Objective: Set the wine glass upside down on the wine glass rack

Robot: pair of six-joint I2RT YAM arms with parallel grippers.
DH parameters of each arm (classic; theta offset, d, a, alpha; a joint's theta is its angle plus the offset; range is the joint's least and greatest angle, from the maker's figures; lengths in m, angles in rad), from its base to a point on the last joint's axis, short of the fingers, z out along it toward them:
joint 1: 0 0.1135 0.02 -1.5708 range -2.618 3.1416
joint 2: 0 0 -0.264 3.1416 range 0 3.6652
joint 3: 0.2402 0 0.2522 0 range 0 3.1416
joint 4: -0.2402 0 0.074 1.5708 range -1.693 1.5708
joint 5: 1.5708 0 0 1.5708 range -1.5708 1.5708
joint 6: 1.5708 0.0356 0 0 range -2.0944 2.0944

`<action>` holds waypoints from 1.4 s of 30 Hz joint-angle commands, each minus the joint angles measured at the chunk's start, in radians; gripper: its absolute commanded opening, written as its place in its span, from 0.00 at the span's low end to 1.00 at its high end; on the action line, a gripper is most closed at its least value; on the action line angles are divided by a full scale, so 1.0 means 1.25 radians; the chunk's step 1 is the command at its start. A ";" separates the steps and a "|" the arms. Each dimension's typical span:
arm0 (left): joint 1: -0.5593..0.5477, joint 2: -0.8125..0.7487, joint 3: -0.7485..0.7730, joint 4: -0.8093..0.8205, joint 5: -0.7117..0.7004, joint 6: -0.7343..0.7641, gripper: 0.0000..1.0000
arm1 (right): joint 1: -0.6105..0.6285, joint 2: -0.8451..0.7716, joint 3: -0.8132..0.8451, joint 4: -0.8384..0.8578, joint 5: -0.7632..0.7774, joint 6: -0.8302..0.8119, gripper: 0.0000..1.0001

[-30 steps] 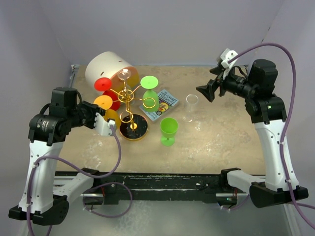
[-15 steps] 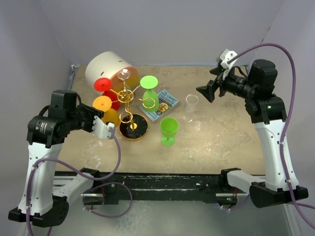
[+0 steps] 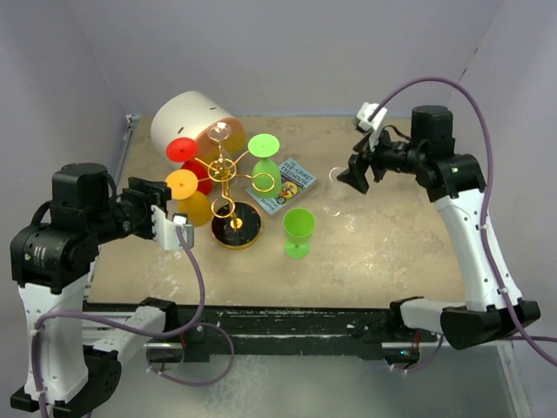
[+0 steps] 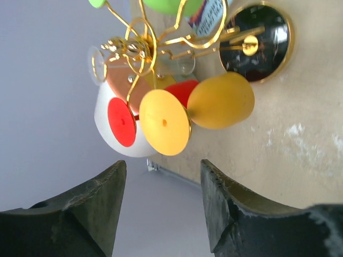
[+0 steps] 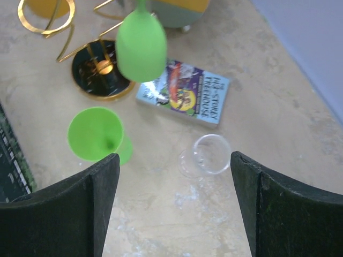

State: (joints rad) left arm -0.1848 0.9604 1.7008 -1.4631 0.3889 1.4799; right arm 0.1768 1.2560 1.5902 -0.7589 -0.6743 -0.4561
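Counter (image 3: pixel 392 248): tan, carries every item. White cylinder (image 3: pixel 187 117): on its side, behind the wine glass rack (image 3: pixel 224 174). The rack stands upright, with a red glass (image 3: pixel 184 149), a yellow wine glass (image 4: pixel 214 101) and a hung green glass (image 3: pixel 264 145) on its arms, bowls down.

My left tool (image 4: pixel 163 166): left of the rack, jaws apart, gripping nothing, clear of the yellow wine glass.

My right tool (image 5: pixel 174 158): well right of the rack, jaws wide, empty, above the clear wine glass (image 5: pixel 206 155), which is upright on the counter.

Book (image 3: pixel 287 185): flat, just right of the rack. Standing green glass (image 3: pixel 298 231): near the rack's base, on its right.
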 commanded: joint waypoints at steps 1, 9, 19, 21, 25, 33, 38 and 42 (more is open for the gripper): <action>-0.002 -0.013 0.049 0.063 0.139 -0.176 0.64 | 0.096 -0.037 -0.043 -0.043 0.039 -0.075 0.86; 0.037 -0.010 0.035 0.365 0.120 -0.590 0.99 | 0.173 -0.049 -0.188 0.051 0.058 -0.028 0.83; 0.147 0.010 -0.006 0.594 -0.027 -0.878 0.99 | 0.228 0.020 -0.279 0.208 0.180 0.194 0.76; 0.162 0.012 -0.019 0.612 -0.035 -0.891 0.99 | 0.240 0.036 -0.283 0.202 0.186 0.201 0.75; 0.180 0.021 -0.042 0.636 -0.058 -0.912 0.99 | 0.266 0.058 -0.299 0.191 0.209 0.203 0.73; 0.202 0.049 -0.058 0.662 -0.056 -0.946 0.99 | 0.304 0.113 -0.306 0.205 0.275 0.225 0.62; 0.208 0.064 -0.060 0.662 -0.048 -0.950 0.99 | 0.315 0.138 -0.306 0.201 0.287 0.233 0.43; 0.209 0.084 -0.050 0.665 -0.050 -0.953 0.99 | 0.316 0.136 -0.316 0.199 0.292 0.234 0.26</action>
State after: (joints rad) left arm 0.0666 1.0496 1.6226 -0.6899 0.3271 0.3206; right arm 0.5648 1.4406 1.2018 -0.5240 -0.3302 -0.1741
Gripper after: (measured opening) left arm 0.990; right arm 0.325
